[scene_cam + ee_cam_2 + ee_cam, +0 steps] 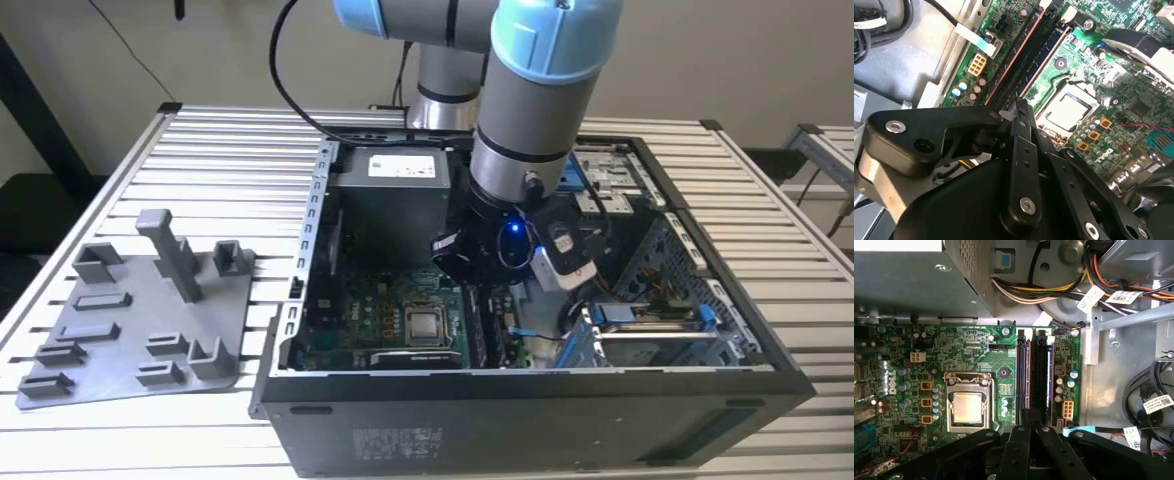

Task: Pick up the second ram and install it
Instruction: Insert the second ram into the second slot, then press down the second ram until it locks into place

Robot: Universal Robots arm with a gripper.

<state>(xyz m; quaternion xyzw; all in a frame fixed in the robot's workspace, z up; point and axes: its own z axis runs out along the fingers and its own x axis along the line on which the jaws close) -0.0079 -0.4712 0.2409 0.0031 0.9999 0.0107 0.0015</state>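
My gripper point(1030, 426) hangs inside the open computer case point(534, 400), low over the motherboard point(969, 347). Its fingers point(1022, 150) are pressed together. Nothing is held between the fingertips. They are right above the middle of the long black memory slots point(1039, 372), which run beside the processor socket point(968, 407). In the exterior view the slots show below the gripper.
A grey fixture plate point(134, 320) with posts and pockets lies on the slatted table at the exterior view's left. Inside the case are the power supply point(400, 185), bundled cables point(1054, 290), a drive cage point(654, 320) and a white power connector point(1067, 407) beside the slots.
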